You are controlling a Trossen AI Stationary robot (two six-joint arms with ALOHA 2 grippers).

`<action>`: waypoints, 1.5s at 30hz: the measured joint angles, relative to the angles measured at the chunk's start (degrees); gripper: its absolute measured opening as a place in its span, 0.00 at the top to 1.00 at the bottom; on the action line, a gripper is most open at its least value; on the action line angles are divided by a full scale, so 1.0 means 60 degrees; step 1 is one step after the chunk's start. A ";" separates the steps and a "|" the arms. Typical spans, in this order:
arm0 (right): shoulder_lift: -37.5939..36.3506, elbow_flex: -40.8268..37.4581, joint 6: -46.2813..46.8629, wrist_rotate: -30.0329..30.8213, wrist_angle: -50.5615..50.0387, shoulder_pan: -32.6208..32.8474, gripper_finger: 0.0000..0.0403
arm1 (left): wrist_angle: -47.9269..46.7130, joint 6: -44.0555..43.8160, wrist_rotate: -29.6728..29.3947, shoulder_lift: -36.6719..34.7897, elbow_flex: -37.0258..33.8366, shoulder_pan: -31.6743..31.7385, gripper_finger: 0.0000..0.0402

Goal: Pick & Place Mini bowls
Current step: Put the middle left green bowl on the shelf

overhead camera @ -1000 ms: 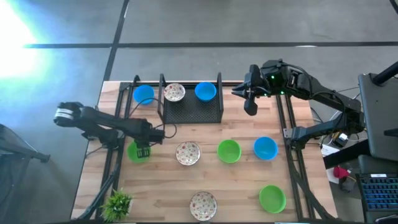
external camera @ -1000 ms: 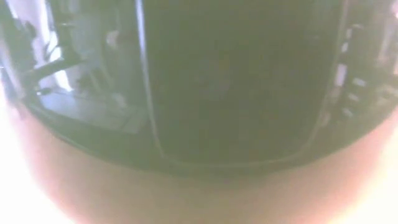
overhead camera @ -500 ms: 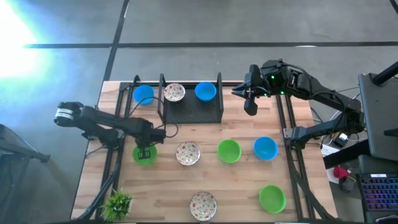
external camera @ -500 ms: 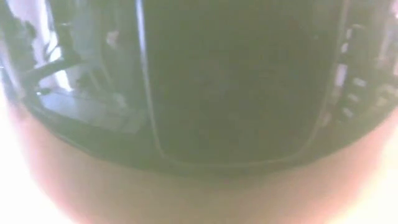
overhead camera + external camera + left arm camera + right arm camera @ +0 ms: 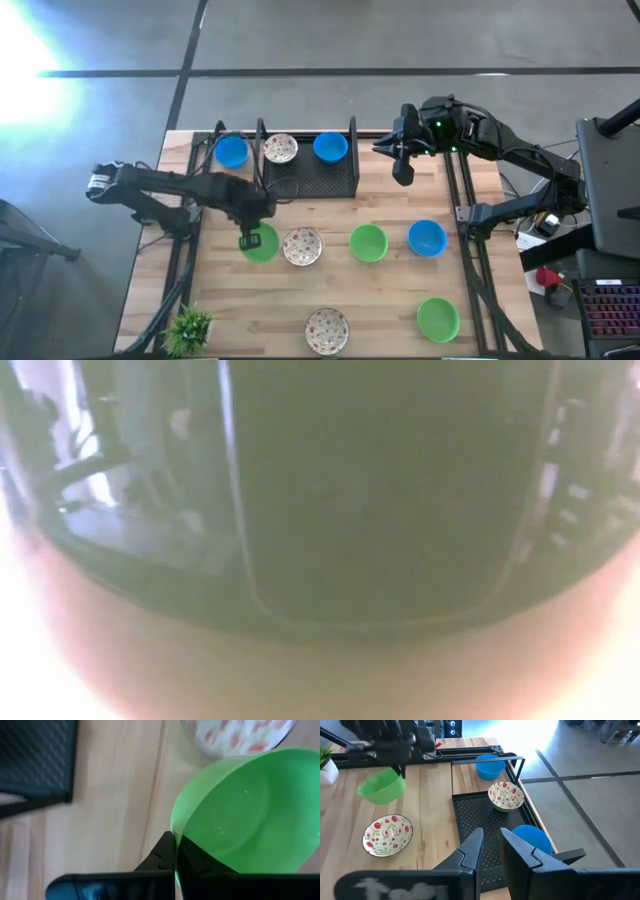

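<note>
My left gripper (image 5: 248, 238) is shut on a bright green mini bowl (image 5: 262, 244), just left of a speckled white bowl (image 5: 302, 246) in the table's middle. In the right wrist view the green bowl (image 5: 382, 788) hangs tilted under that gripper. Three bowls stand along the far edge: blue (image 5: 231, 151), speckled (image 5: 281, 149) and blue (image 5: 330, 147), the last two in the black mesh tray (image 5: 308, 176). Resting on the wood are green (image 5: 368, 242), blue (image 5: 427, 238), speckled (image 5: 327, 330) and green (image 5: 437, 318) bowls. My right gripper (image 5: 402, 172) hovers open beside the tray's right side. My left gripper pinches the green bowl's rim (image 5: 176, 831) on the side toward the table's left, one finger (image 5: 161, 856) outside the wall and the other (image 5: 196, 861) inside. The fingers come from above, pointing down. The bowl hangs tilted below them, clear of the table.
A small spiky potted plant (image 5: 188, 325) stands at the near left corner. Metal arm frames run along the left (image 5: 185, 250) and right (image 5: 462, 230) sides of the table. The tray's upright wire handles (image 5: 353, 150) rise at its ends. The low view is blocked by a dark blur.
My left gripper has carried the green bowl toward the table's right, from near the left frame up to the middle speckled bowl, after shutting on its rim. The right arm and the other bowls have kept still.
</note>
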 joint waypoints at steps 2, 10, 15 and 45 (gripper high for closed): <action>0.0000 0.0000 0.0000 -0.0002 -0.0002 0.0002 0.86 | 0.0004 -0.0251 0.0034 0.0021 0.0519 0.0132 1.00; 0.0000 0.0000 -0.0004 -0.0002 -0.0002 -0.0001 0.86 | 0.0003 -0.1178 0.0041 0.0512 0.2235 0.1308 1.00; 0.0000 0.0000 -0.0006 0.0000 -0.0002 -0.0001 0.86 | -0.0007 -0.0770 0.0055 0.1272 0.3263 0.2193 1.00; -0.0004 0.0000 -0.0166 0.0059 0.0005 -0.0001 0.86 | 0.0691 0.1306 -0.0898 0.6408 0.5270 0.5096 1.00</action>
